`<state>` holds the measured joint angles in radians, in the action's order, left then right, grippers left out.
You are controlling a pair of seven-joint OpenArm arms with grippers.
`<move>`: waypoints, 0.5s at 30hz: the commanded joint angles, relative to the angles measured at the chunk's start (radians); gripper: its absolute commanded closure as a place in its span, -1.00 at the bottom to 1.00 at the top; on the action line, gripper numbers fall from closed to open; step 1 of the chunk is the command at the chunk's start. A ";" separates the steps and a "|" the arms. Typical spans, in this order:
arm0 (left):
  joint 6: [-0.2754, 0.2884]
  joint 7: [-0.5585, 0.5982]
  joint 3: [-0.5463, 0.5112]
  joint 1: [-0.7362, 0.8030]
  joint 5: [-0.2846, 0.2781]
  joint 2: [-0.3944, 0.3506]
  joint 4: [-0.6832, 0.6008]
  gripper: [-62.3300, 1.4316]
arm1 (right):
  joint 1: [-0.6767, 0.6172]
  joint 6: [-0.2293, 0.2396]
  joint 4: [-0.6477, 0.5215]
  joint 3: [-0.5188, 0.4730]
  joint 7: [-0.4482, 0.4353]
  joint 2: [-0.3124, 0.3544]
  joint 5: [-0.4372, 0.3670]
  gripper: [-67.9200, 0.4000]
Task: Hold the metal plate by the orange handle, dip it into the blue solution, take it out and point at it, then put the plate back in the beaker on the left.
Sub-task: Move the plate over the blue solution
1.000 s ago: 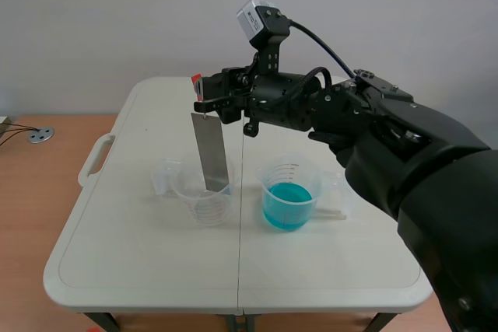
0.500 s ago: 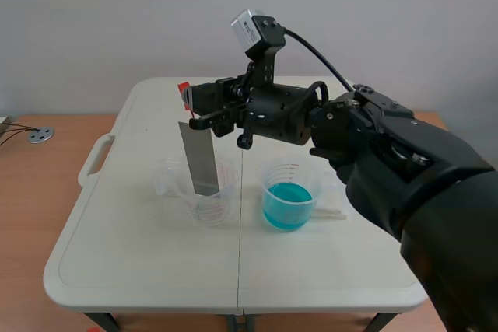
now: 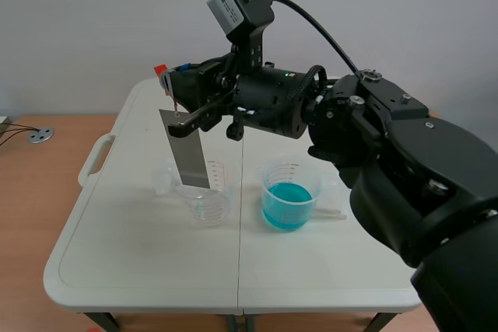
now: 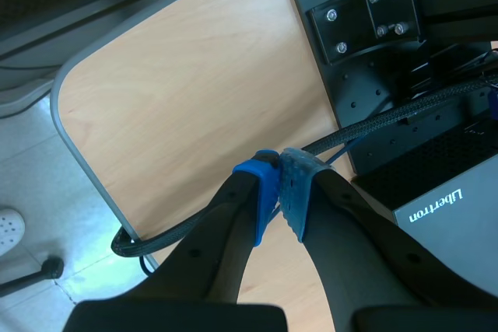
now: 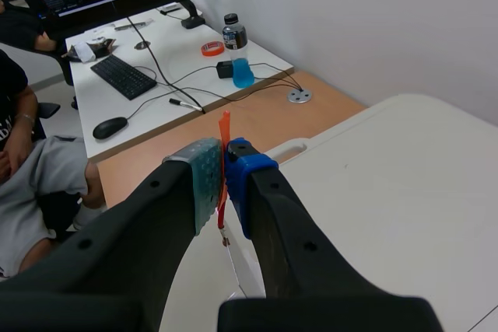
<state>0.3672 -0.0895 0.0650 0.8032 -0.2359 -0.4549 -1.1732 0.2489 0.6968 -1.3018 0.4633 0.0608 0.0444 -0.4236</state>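
My right gripper (image 3: pixel 173 83) comes in from the right, raised above the table, and is shut on the orange handle (image 3: pixel 161 71). The grey metal plate (image 3: pixel 185 149) hangs from the handle, tilted, with its lower end at the mouth of the clear empty beaker (image 3: pixel 204 200) on the left. The beaker of blue solution (image 3: pixel 288 194) stands to the right of it. In the right wrist view the orange handle (image 5: pixel 224 162) is pressed between the pads of my right gripper (image 5: pixel 224 169). My left gripper (image 4: pixel 278 192) is shut on nothing, away from the table.
A thin white stick (image 3: pixel 334 213) lies beside the blue beaker. The white table (image 3: pixel 140 254) has a carry handle (image 3: pixel 93 157) on its left edge. Past the table, the right wrist view shows a desk with a keyboard (image 5: pixel 124 77) and a seated person (image 5: pixel 31 169).
My right gripper has moved left and slightly up with the plate, carrying its upper end leftward. The plate's lower end stays at the left beaker.
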 commanded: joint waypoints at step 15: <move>0.005 0.006 -0.002 0.008 -0.006 -0.005 -0.012 0.90 | -0.039 0.000 -0.244 -0.079 -0.006 0.044 0.032 0.95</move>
<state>0.3672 -0.0895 0.0650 0.8032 -0.2359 -0.4549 -1.1732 0.1982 0.6960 -1.5234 0.3779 0.0689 0.0811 -0.3809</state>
